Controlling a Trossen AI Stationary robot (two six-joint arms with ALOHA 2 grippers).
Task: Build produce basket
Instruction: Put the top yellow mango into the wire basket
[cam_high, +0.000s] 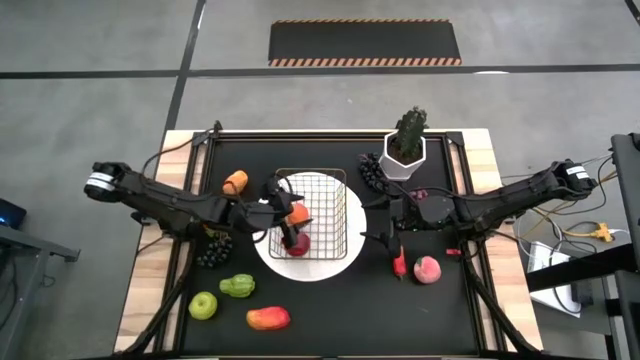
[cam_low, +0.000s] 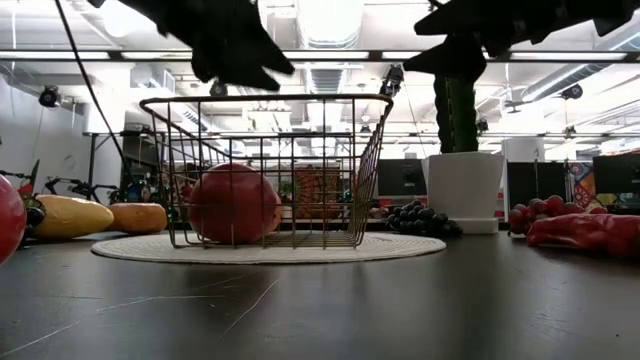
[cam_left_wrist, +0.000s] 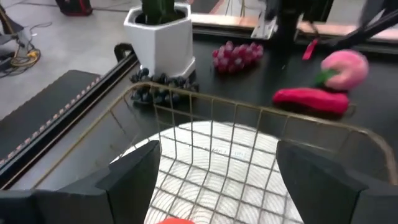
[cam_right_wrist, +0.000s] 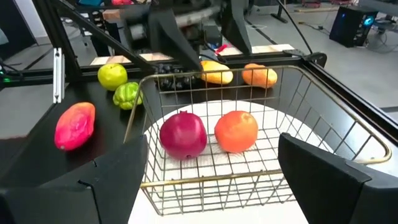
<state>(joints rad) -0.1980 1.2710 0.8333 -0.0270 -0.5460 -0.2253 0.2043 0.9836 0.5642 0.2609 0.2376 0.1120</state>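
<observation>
Left hand (cam_high: 283, 206) hovers open above basket (cam_right_wrist: 323, 106) holding red pomegranate (cam_right_wrist: 183, 134) and orange (cam_right_wrist: 236, 130).

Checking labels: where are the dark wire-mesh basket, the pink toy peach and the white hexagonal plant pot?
dark wire-mesh basket (cam_right_wrist: 323, 112), right wrist view, side wall
pink toy peach (cam_high: 427, 269), high view, centre
white hexagonal plant pot (cam_left_wrist: 160, 41), left wrist view, front face

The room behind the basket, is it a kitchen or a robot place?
Probably a robot lab or workshop, not a kitchen. The floor is bare concrete with a striped hazard mat, the ceiling shows open ducts, and the fruit in the basket is toy.
</observation>
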